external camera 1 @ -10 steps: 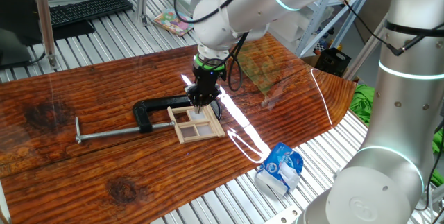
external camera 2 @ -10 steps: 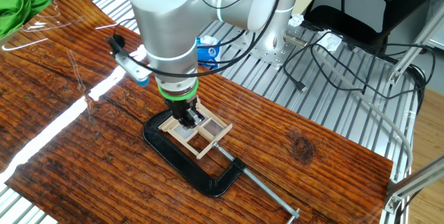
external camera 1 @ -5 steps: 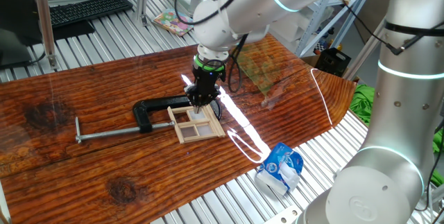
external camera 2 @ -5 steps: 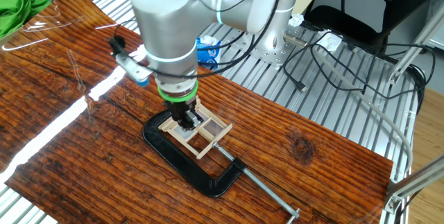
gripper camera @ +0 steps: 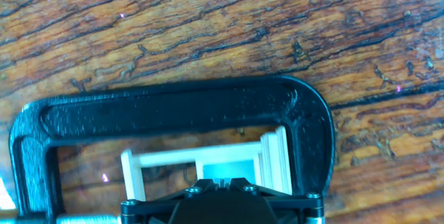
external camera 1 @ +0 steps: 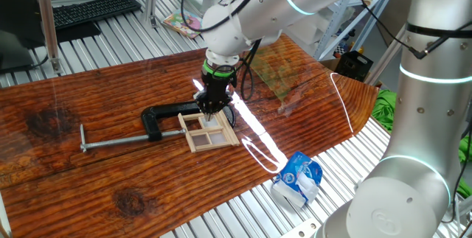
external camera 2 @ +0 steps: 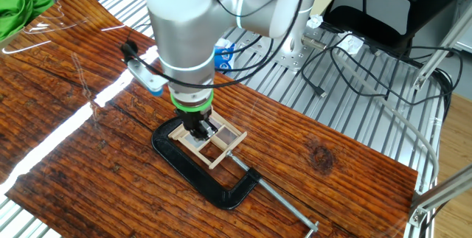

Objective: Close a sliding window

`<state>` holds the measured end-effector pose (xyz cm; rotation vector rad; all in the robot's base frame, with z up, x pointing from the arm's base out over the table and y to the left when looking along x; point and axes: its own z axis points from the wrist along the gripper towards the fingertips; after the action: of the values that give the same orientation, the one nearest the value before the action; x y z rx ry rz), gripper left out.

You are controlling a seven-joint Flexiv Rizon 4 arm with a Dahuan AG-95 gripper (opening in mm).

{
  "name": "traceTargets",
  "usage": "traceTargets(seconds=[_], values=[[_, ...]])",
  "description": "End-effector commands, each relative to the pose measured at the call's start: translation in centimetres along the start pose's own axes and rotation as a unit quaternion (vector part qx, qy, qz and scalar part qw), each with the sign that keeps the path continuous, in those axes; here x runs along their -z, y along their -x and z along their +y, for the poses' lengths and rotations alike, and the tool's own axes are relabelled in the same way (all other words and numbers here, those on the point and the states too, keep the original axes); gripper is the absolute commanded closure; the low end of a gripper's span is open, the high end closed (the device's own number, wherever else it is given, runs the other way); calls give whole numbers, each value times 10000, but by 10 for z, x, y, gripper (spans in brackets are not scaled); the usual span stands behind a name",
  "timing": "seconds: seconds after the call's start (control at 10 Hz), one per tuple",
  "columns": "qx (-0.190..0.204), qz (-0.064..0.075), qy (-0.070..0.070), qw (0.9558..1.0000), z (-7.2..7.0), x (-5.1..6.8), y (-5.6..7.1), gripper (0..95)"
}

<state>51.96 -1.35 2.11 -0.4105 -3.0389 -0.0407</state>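
Item: sliding window (external camera 1: pixel 209 131), clamped flat on worktop (external camera 1: pixel 88 98); pincer (external camera 1: pixel 210 109) shut and empty, tips down on it.

Risks: the closed tips could ride up over a thin wood bar and skid off, leaving the sash part-way; pressing too hard could jam the sash in its track or crack a bar; a sideways shove might twist the frame in the clamp (external camera 1: pixel 158 116) (it grips two opposite sides only, as far as can be seen). Position: window (external camera 2: pixel 209 138) lies directly beneath the pincer (external camera 2: pixel 197 129), whose tips stand in the half of the frame nearest the clamp's curved back; the window (gripper camera: pixel 208 165) shows just ahead of the fingers in the hand view, inside the clamp (gripper camera: pixel 173 109). Whether the tips touch the sash or only a pane gap cannot be told.
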Motion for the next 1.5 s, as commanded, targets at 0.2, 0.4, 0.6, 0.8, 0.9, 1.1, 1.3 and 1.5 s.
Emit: traceTargets(seconds=[0.2, 0.4, 0.6, 0.8, 0.9, 1.1, 1.3, 1.5], values=[[-10, 10, 35, 10000, 1, -1, 1, 950], [11, 12, 42, 10000, 2, -3, 1, 950], [28, 11, 46, 10000, 3, -6, 1, 950], [42, -9, 30, 10000, 3, -7, 1, 950], [44, -31, 35, 10000, 3, -7, 1, 950], [15, -36, 31, 10000, 3, -7, 1, 950], [13, -27, 42, 10000, 3, -9, 0, 950], [22, -34, 42, 10000, 3, -11, 0, 950]])
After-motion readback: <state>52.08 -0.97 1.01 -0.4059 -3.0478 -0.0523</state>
